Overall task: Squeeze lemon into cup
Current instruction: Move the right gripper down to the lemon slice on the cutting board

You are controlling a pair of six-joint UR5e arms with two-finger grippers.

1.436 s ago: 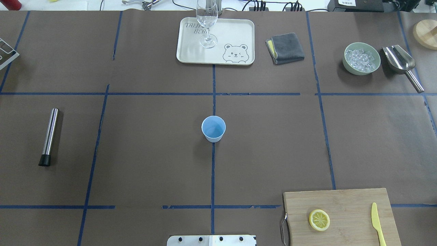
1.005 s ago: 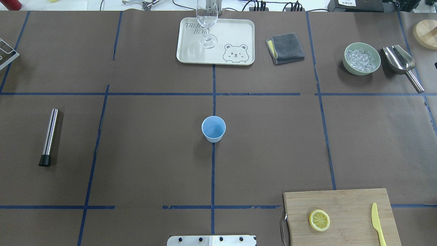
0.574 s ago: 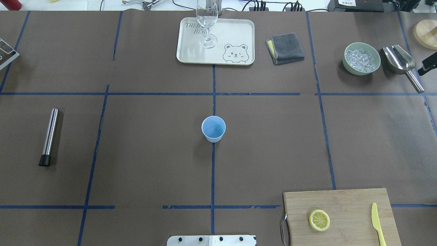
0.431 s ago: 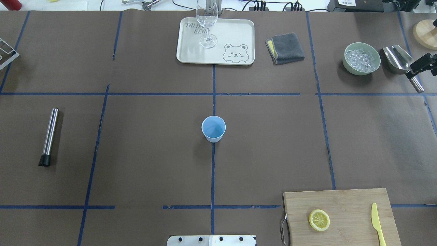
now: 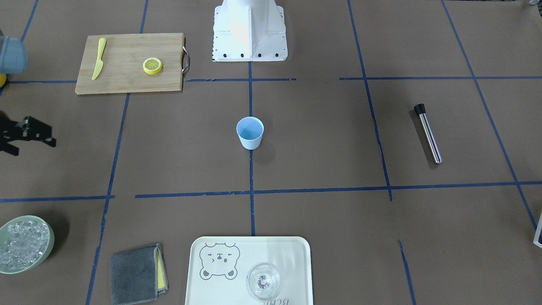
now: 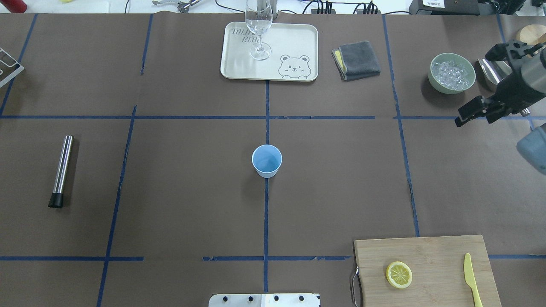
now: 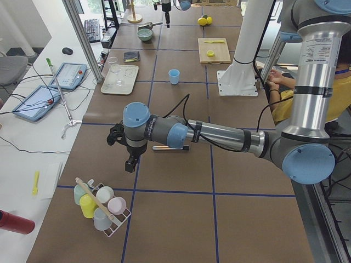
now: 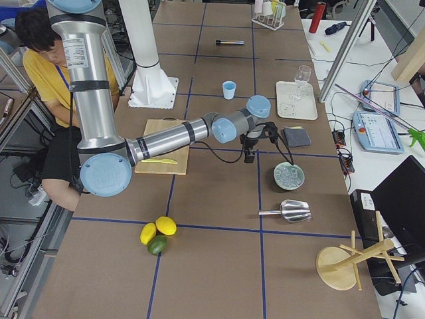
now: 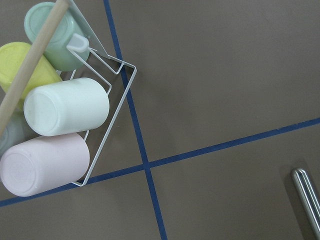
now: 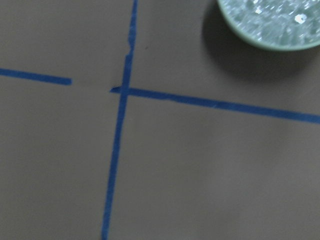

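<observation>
The lemon slice [image 6: 399,274] lies flat on a wooden cutting board [image 6: 426,251] at the near right of the table. It also shows in the front view [image 5: 152,65]. The light-blue cup [image 6: 266,161] stands upright at the table's middle, seen too in the front view [image 5: 250,132]. My right gripper [image 6: 473,87] hangs above the table beside the ice bowl, open and empty, far from both the slice and the cup. My left gripper [image 7: 129,159] shows only in the left side view, near a cup rack; it is open.
A yellow plastic knife [image 6: 472,279] lies on the board. A green bowl of ice [image 6: 451,72] and a steel scoop [image 6: 490,70] sit far right. A grey cloth [image 6: 356,59], a tray [image 6: 298,38] with a glass [image 6: 258,25] and a steel rod [image 6: 62,170] are also out.
My right gripper has come into the overhead view from the right edge and moved left, over the scoop toward the ice bowl. The cup and lemon slice have not moved.
</observation>
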